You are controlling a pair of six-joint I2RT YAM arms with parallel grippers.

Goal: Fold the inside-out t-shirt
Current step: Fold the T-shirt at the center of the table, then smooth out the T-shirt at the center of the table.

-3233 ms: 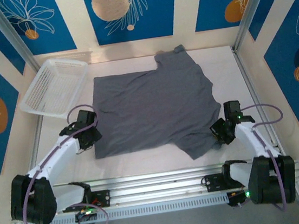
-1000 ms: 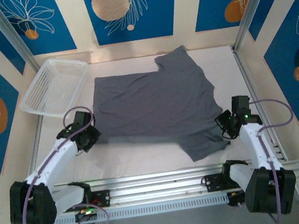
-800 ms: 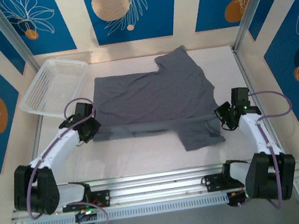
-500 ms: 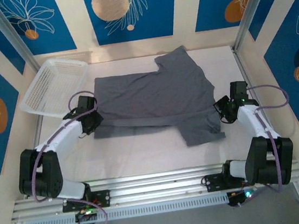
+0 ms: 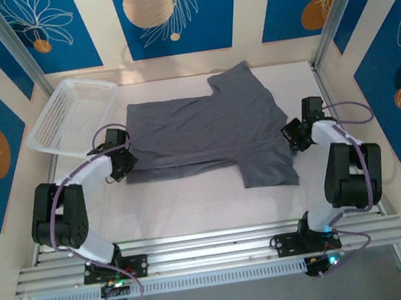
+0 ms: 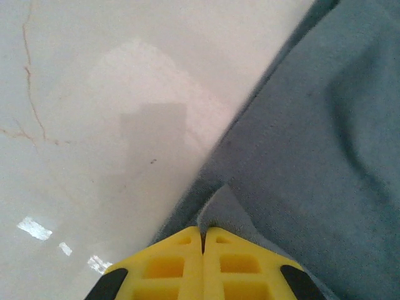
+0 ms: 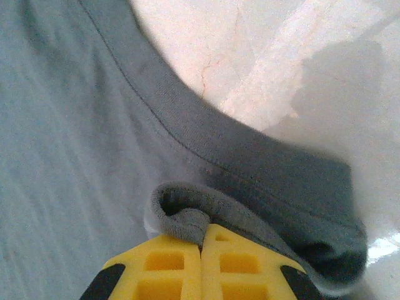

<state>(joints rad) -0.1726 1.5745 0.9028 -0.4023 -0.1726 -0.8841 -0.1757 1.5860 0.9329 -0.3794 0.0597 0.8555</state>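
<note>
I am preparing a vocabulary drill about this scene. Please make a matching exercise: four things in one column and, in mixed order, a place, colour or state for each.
Things:
1. t-shirt
2. basket
3. left gripper
4. right gripper

Descriptions:
a. white, in the far left corner
b. shut on cloth at the shirt's right side
c. grey, spread in the middle
d. shut on cloth at the shirt's left side

Pairs: 1-c, 2-a, 3-d, 4-b.

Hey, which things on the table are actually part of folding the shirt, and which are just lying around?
Part of the job:
- grey t-shirt
- left claw, shut on the shirt's edge
- right claw, shut on a bunched fold of the shirt

Just lying about:
- white mesh basket, far left
</note>
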